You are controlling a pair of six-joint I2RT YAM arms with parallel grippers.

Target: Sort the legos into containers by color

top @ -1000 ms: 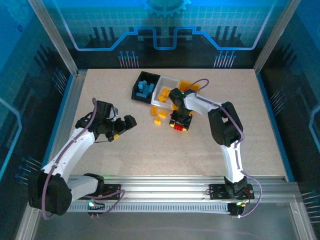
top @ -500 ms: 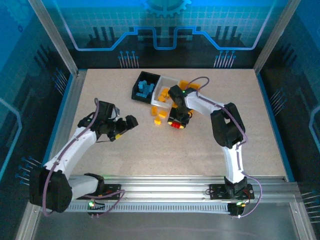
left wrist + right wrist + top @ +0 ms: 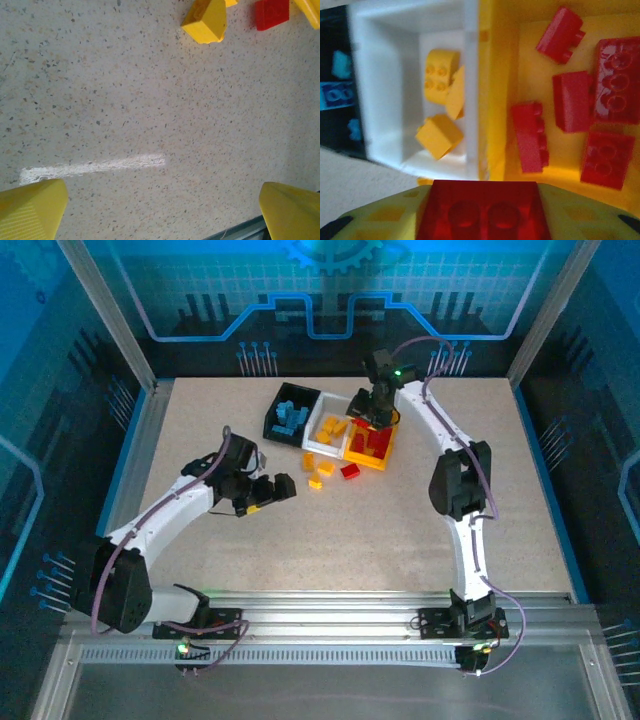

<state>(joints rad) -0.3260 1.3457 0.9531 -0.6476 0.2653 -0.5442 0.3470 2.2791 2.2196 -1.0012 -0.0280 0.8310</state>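
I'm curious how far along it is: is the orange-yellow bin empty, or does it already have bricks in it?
Not empty. The orange-yellow bin has several red bricks lying on its floor.

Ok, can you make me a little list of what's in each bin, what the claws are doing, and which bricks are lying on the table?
Black bin: blue bricks
White bin: yellow bricks
Yellow bin: red bricks
Right claw: shut on a red brick, over the yellow bin
Left claw: open, empty, over the table
On the table: three loose yellow bricks, one loose red brick
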